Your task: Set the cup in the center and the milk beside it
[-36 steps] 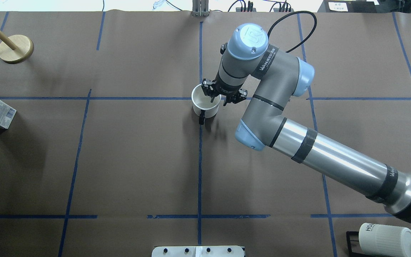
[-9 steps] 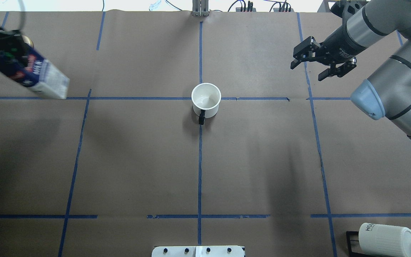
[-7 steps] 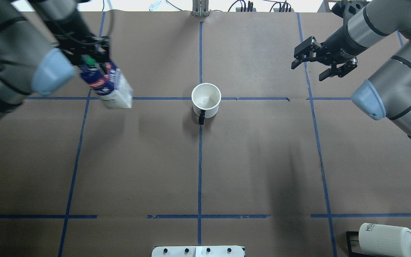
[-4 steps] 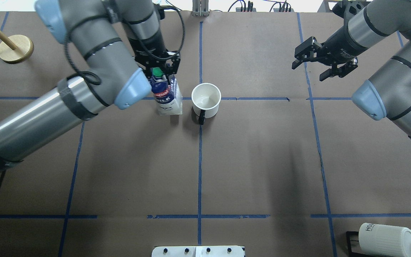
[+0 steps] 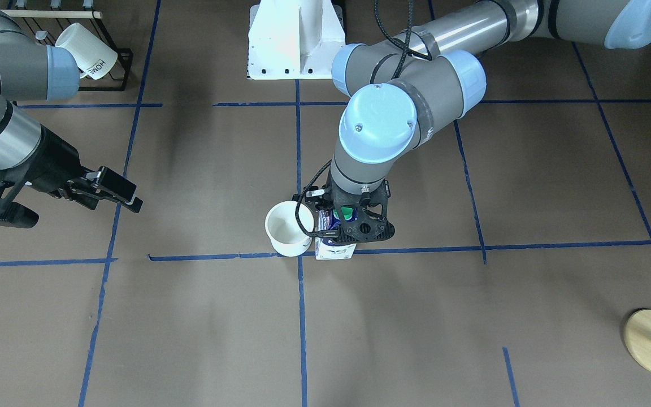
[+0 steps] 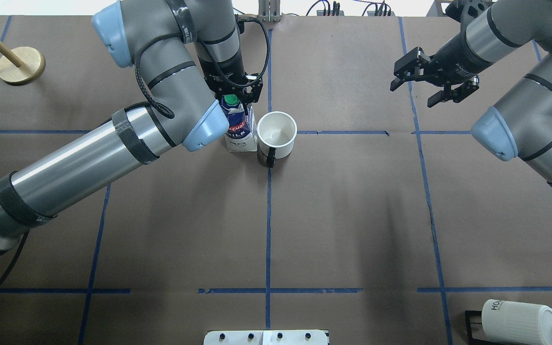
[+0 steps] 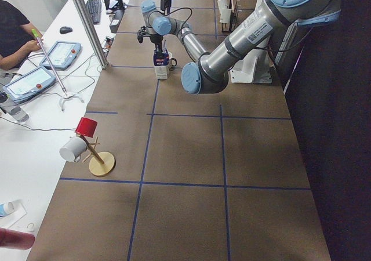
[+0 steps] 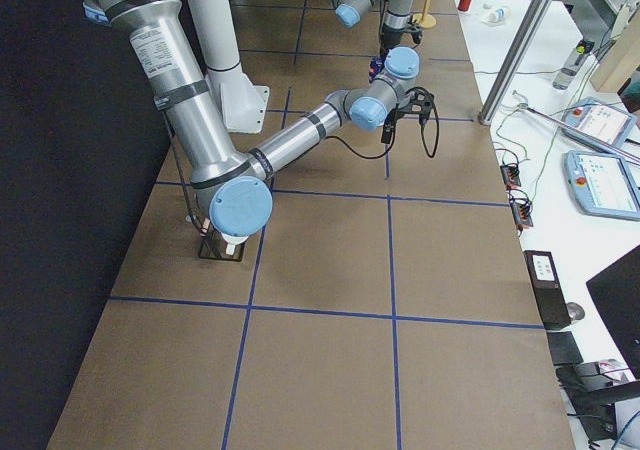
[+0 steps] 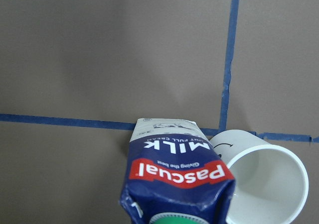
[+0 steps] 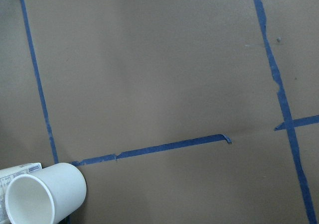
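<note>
The white cup stands upright on the crossing of the blue tape lines, handle toward the robot. It also shows in the front view and the left wrist view. The dark-blue and white milk is upright, close against the cup's left side. My left gripper is opening at the milk's top, around the green cap. The carton's base rests on the table. My right gripper is open and empty, far to the cup's right.
Ribbed "HOME" mugs lie on a black rack at the near right corner. A wooden stand is at the far left. A white mount plate sits at the near edge. My left arm spans the table's left half.
My right gripper let go of the cup and drew back to the right. My left arm carried the milk from the far left to right beside the cup.
</note>
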### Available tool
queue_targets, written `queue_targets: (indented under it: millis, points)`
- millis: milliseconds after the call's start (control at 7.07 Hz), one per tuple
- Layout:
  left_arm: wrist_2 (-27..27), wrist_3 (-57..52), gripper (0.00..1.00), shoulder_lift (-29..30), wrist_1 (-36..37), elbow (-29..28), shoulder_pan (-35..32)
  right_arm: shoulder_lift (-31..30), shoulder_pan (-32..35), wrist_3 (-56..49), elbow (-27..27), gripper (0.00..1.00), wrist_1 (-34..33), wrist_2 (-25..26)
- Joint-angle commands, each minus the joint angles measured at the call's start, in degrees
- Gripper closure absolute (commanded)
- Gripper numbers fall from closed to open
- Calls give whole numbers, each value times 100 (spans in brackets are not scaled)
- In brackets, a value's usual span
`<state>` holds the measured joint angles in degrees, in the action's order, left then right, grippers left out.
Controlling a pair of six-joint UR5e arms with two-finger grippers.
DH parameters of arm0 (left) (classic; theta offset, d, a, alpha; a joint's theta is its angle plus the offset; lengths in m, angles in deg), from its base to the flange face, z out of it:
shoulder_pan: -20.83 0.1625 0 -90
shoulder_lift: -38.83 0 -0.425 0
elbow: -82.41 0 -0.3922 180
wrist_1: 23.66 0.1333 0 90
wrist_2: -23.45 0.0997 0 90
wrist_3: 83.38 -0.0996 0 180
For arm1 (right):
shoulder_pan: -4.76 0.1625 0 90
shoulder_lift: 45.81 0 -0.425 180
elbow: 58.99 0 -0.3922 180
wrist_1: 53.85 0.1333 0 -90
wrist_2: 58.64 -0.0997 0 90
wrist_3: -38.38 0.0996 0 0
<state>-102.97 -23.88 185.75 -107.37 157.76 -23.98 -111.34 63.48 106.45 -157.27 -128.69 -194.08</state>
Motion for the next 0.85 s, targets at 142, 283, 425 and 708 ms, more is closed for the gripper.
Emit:
queue_targets:
  millis: [142,283,425,708]
  points:
    - [47,9,0,21,-13,354,-132,-21,8,-4,-33,0,4,-8]
    - [65,35,0,-58,82,958,-498,-48,43,-21,-111,0,-5,-8]
    - [30,-8,0,-807,257,2104,-946,-196,383,-117,-164,0,-66,-69]
    - [-458,-1011,0,-2232,268,3220,-1790,-827,1305,-1664,-113,0,-110,-297]
